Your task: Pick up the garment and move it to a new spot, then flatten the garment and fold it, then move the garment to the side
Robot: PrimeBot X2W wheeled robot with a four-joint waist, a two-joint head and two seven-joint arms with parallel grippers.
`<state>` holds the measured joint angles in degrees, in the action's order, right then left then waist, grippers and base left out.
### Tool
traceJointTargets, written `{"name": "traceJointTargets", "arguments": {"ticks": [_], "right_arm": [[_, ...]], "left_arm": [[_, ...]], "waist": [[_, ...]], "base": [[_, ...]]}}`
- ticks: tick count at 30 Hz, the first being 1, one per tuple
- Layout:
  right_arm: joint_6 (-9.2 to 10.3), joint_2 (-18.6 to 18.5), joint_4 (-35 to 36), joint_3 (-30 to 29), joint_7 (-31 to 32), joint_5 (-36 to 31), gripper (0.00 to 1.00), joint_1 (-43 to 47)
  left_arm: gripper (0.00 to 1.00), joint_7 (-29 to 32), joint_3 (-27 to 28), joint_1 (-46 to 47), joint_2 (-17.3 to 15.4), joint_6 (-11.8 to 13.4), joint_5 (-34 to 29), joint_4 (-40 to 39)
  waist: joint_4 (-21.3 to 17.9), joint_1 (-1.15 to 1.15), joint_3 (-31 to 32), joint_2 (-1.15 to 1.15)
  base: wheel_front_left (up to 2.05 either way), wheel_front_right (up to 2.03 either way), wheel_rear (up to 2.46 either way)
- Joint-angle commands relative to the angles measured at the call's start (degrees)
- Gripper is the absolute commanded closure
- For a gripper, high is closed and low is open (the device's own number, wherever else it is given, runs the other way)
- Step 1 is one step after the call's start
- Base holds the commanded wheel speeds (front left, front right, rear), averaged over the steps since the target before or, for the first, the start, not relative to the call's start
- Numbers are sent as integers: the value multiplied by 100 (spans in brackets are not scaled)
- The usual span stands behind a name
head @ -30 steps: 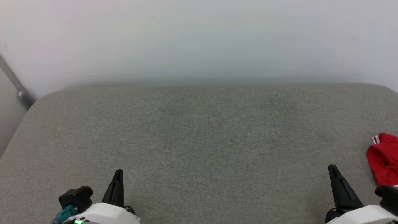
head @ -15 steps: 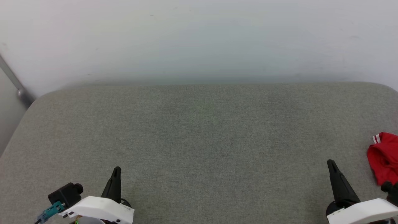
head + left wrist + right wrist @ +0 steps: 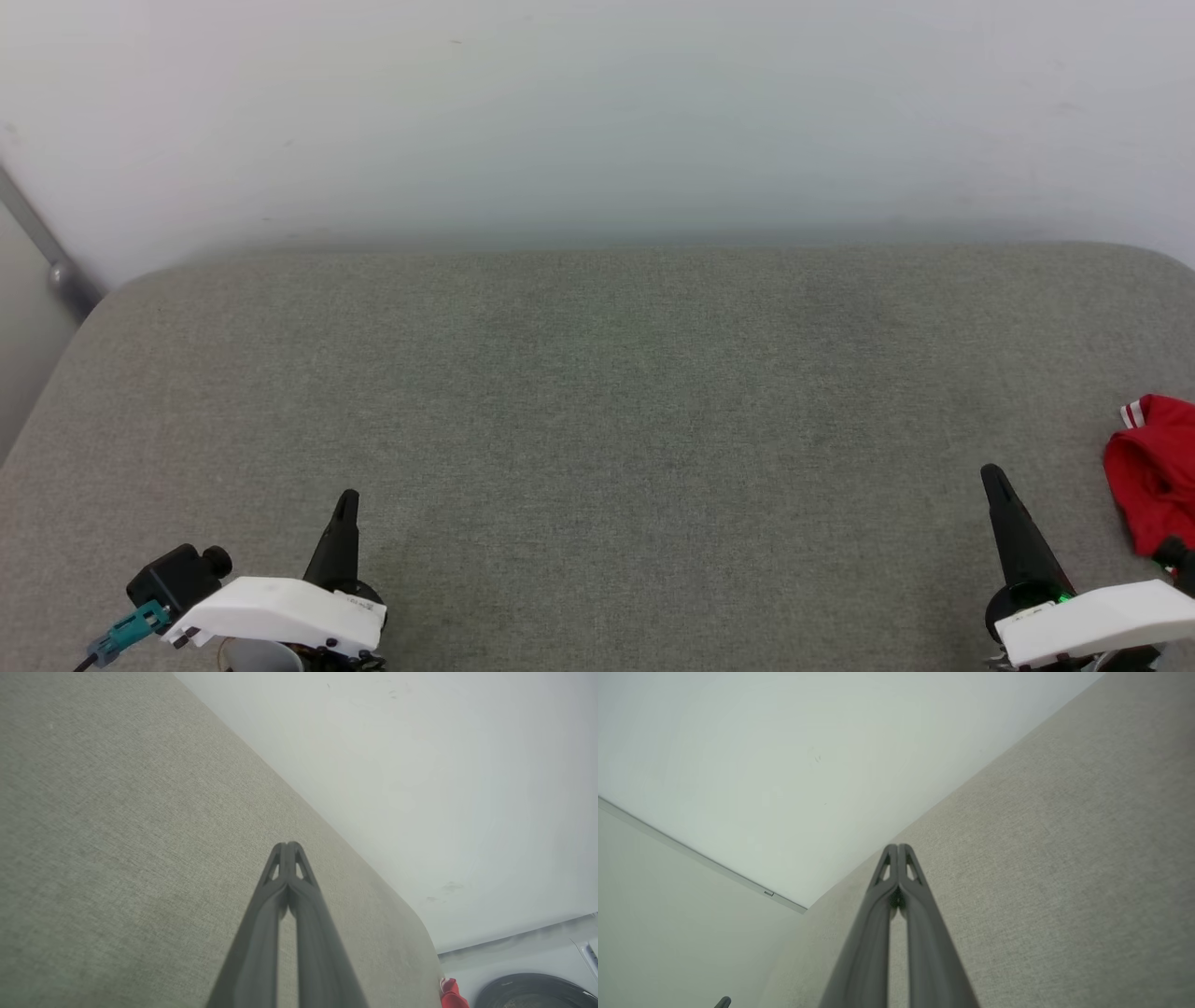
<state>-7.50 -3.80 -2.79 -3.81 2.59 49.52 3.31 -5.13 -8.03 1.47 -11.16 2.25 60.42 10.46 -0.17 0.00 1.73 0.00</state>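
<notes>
The garment (image 3: pixel 1156 471) lies bunched at the far right edge of the head view, bright red with a bit of red-and-white striped trim, most of it cut off by the frame. A small red corner of the garment (image 3: pixel 452 995) also shows in the left wrist view. My right gripper (image 3: pixel 991 474) stands shut with nothing in it, a short way left of the garment and not touching it. At the lower left, far from the garment, my left gripper (image 3: pixel 346 499) is shut and empty. Each wrist view shows its fingertips pressed together, left gripper (image 3: pixel 288 845), right gripper (image 3: pixel 898 847).
A wide grey fabric-covered table (image 3: pixel 597 392) spreads before me, with rounded far corners and a pale wall (image 3: pixel 597 112) right behind it. A grey metal rail (image 3: pixel 47 257) slants at the far left. A dark round opening of a white appliance (image 3: pixel 537 994) sits beyond the table's right end.
Both arms have shifted: the white wrist housings have risen into fuller view and the fingertips sit slightly higher in the picture. The garment has not moved on the table.
</notes>
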Motion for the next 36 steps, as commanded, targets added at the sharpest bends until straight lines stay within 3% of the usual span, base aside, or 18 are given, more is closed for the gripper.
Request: {"name": "traceJointTargets", "arguments": {"ticks": [1,36], "right_arm": [[0,-51,13,-4,4,172,100,-156],[0,-51,-581,-52,133,2413,100,-596]], "left_arm": [[100,45,81,157,7,-59,124,-40],[100,602,772,345,407,-551,1776,164]], "waist": [[0,0,-2,0],[8,0,-85,0]], "base": [[0,0,0],[0,0,0]]}}
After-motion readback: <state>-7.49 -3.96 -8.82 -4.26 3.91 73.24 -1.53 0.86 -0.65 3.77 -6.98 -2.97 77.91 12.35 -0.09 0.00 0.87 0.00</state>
